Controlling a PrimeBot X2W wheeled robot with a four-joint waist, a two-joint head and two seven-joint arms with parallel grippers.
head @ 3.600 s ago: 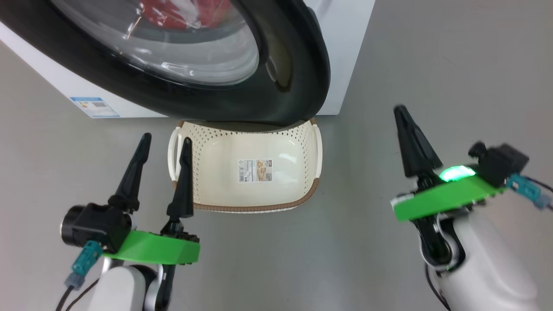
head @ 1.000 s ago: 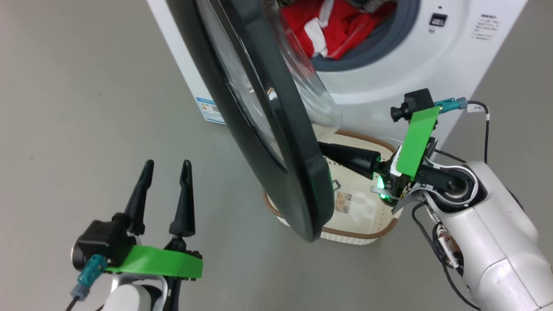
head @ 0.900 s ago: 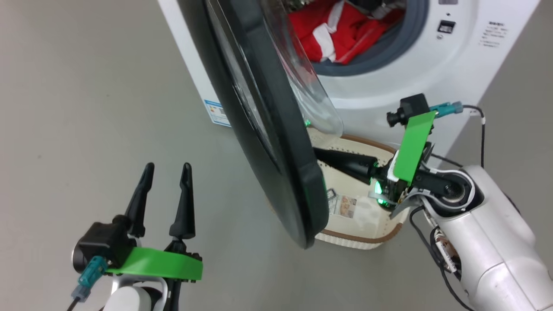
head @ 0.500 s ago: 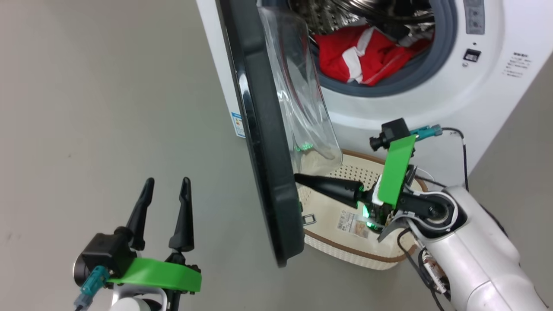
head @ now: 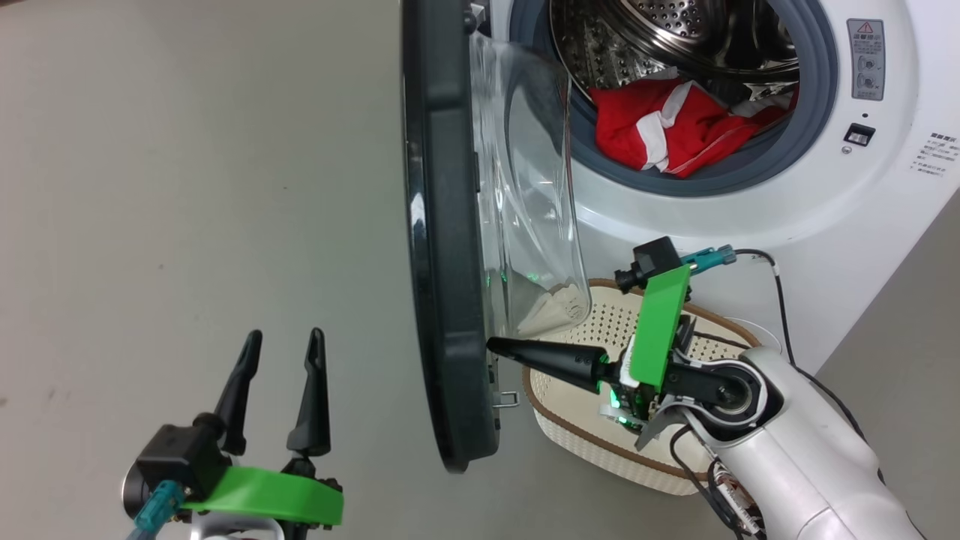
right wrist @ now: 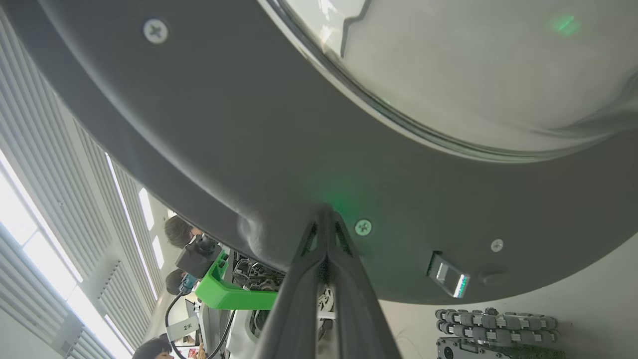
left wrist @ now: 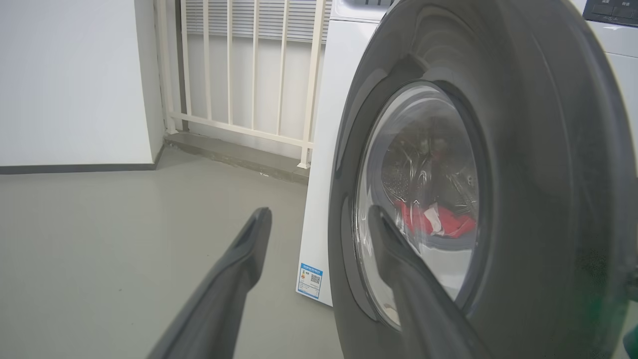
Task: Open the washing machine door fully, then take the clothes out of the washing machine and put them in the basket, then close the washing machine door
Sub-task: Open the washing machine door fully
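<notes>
Already open earlier, washing machine door [head: 439,225] now swung edge-on, right gripper [head: 495,346] come round to press its inner rim, red clothes [head: 660,131] exposed.

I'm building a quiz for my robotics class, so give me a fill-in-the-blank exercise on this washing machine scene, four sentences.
1. The right gripper touches the inner side of the washing machine door with its jaws ____.
2. The left gripper, away from that door, has its jaws ____.
3. The clothes in the drum are mostly ____.
4. The basket has a rim coloured ____.
Missing words: shut; open; red; brown.
</notes>
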